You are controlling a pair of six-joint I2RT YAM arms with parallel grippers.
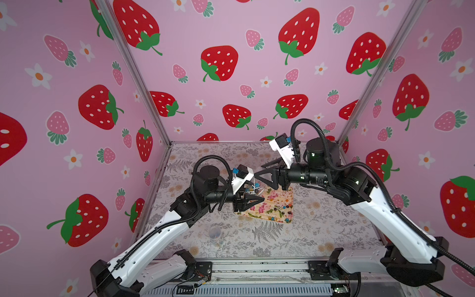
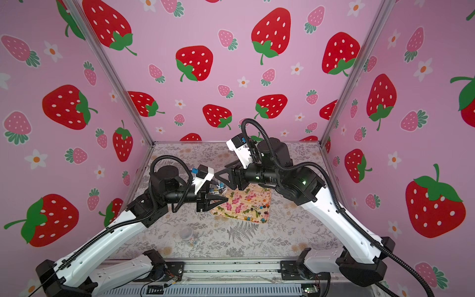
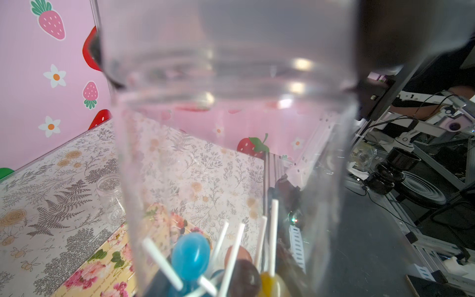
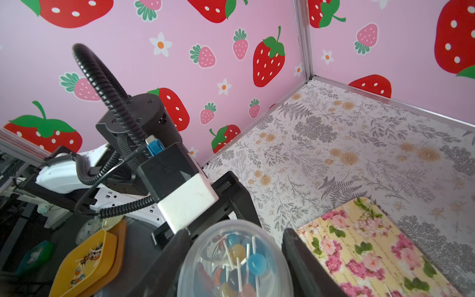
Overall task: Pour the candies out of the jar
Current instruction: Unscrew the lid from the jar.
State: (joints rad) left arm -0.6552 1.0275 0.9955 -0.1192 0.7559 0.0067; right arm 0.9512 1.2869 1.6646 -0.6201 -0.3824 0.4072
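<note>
A clear jar (image 1: 253, 187) is held upright above the tray's left end, and my left gripper (image 1: 262, 199) is shut on it. In the left wrist view the jar (image 3: 231, 154) fills the picture and hides the jaws. Candies (image 3: 190, 254) with blue, yellow and dark heads on white sticks lie inside it. My right gripper (image 4: 234, 239) is astride the jar's round top end (image 4: 236, 259), with both fingers against its wall. More candies (image 1: 281, 207) lie loose on the flowered tray (image 1: 288, 190).
A second clear jar (image 1: 214, 234) stands on the fern-patterned table near the front left, also seen in the left wrist view (image 3: 110, 198). Pink strawberry walls close off the left, back and right. Orange trays (image 4: 84, 262) lie outside the cell.
</note>
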